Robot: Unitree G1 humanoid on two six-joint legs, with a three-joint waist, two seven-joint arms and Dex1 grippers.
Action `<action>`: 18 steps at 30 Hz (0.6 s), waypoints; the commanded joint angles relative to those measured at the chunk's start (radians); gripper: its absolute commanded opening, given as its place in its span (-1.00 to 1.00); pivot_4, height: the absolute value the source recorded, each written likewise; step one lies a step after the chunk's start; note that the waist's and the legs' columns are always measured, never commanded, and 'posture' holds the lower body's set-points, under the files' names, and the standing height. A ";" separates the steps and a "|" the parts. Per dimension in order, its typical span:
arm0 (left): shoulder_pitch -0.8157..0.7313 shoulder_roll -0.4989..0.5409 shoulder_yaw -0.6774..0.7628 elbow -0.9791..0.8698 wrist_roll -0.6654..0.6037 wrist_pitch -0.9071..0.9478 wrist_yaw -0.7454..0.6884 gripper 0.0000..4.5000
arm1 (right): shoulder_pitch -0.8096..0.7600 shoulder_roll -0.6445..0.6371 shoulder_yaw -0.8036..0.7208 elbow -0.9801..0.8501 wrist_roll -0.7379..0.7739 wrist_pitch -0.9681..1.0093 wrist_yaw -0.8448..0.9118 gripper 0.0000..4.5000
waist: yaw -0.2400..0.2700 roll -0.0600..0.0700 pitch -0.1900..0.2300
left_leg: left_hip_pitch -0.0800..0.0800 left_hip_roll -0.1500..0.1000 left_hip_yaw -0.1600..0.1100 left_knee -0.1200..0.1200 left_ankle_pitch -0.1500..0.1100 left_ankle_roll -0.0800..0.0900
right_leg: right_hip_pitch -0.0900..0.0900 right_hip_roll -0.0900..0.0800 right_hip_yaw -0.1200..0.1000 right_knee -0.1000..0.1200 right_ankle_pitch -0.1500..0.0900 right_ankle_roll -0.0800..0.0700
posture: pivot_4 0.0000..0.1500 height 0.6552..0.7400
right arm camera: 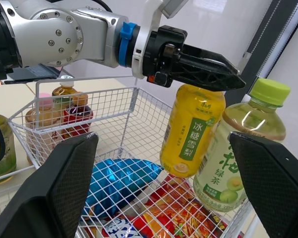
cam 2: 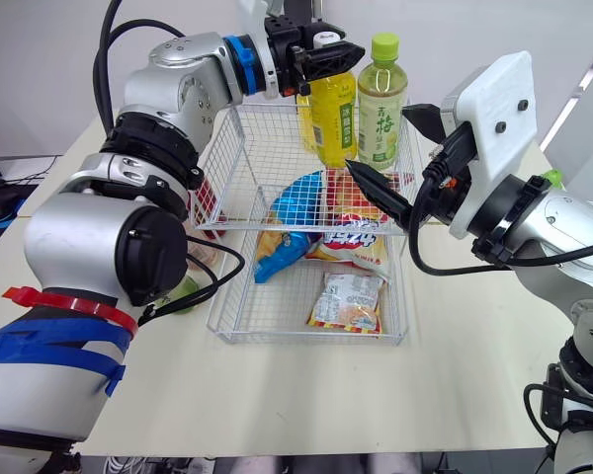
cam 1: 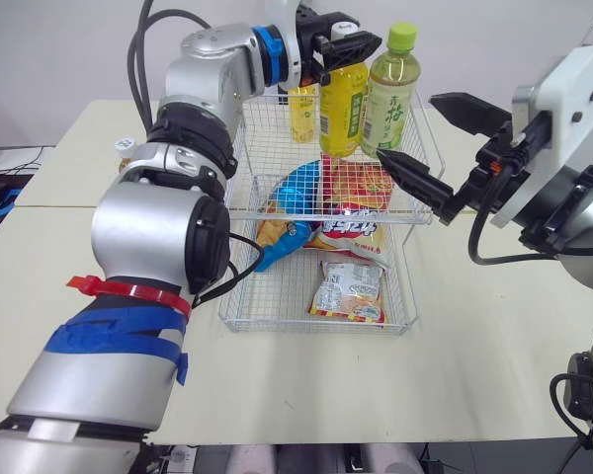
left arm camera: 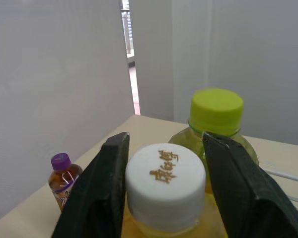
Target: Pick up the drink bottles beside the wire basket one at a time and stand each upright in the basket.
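On the bench (cam 1: 474,365) stands the wire basket (cam 1: 267,318). A small snack packet (cam 1: 348,291) lies flat in its near end. Behind that lies a heap of snack bags, one blue bag (cam 1: 301,188) and one red bag (cam 1: 361,188) uppermost.

The right jaws are spread wide and empty. They hang at the basket's right side, one finger over the rim near the red bag and the other higher up, just beside the green bottle (cam 1: 390,94).

Left of the basket a green-capped bottle (cam 2: 183,291) shows past the left arm. Several small bottles (right arm camera: 64,94) stand close together outside the left wall.

At the far end, the left jaws are opening around the white cap (left arm camera: 165,186) of the yellow bottle (cam 1: 342,114), with a black finger (left arm camera: 102,198) on each side of the cap. The yellow bottle stands upright on the basket's upper tier, over the bags. The green bottle, with its lime cap, stands upright just to the right of it at the basket's far right corner, close to it or touching.

A small yellow bottle (cam 1: 301,114) shows just behind the yellow bottle on its left. A purple-capped bottle (left arm camera: 62,178) stands on the bench farther back.
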 commanded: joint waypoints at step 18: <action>0.352 0.393 0.203 -0.649 -0.131 0.203 0.171 0.99 | -0.090 0.062 0.202 0.155 -0.049 -0.224 0.306 1.00 | -0.017 0.001 0.000 | 0.002 0.002 -0.002 0.000 0.003 -0.005 | 0.000 0.001 0.001 0.003 0.000 0.000 | 1.00 1.00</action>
